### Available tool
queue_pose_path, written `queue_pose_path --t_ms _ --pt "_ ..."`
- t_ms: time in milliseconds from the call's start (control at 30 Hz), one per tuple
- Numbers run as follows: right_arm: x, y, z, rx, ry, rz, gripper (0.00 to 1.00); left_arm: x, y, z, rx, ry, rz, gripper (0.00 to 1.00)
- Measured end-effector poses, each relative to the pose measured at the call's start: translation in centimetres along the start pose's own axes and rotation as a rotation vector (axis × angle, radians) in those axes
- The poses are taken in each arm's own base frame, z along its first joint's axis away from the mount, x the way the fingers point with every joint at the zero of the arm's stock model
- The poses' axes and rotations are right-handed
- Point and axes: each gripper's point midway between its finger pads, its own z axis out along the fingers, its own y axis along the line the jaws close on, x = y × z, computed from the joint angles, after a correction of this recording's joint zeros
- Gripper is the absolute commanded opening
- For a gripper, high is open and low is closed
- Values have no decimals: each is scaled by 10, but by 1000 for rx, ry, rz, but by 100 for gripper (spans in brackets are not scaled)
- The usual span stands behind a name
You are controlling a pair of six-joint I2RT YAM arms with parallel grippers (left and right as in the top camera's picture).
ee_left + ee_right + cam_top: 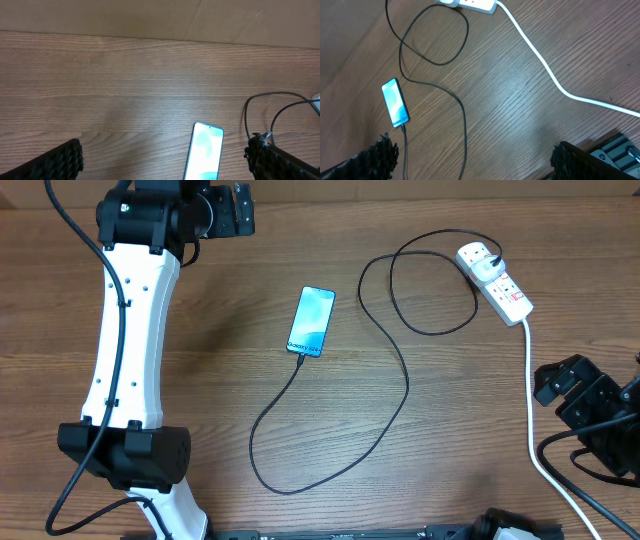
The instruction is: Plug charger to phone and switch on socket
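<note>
From overhead, the phone [312,320] lies screen up near the middle of the wooden table [440,430], with the charger [400,370] running from its lower edge in a long loop across the boards up to the socket [497,283] at the far right, where its plug sits in the strip. The left gripper [236,210] hangs at the top edge, well apart from the phone; the right gripper [570,385] sits at the right, just beside the white cord [530,410], and its opening cannot be told here. In the left wrist view the left fingers [60,162] stand wide apart, holding nothing, the phone [204,152] between them and farther out. In the right wrist view the right fingers [375,160] are also spread wide and empty, the phone [395,103] near the left one and the socket [475,4] far off at the top.
</note>
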Motion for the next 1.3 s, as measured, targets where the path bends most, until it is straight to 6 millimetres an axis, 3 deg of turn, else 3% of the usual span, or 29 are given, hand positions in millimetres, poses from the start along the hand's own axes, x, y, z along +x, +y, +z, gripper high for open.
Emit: queue_pose_path --t_ms 267,467,667,1300 --pt "-8 18 7 -52 -23 -85 100 0 0 0 0 0 0 100" --pt "3 34 6 -151 -88 -223 100 0 0 0 0 0 0 100" --pt "17 32 12 -226 -187 -285 100 0 0 0 0 0 0 100" --pt "56 19 71 -441 -470 -414 100 0 0 0 0 0 0 100"
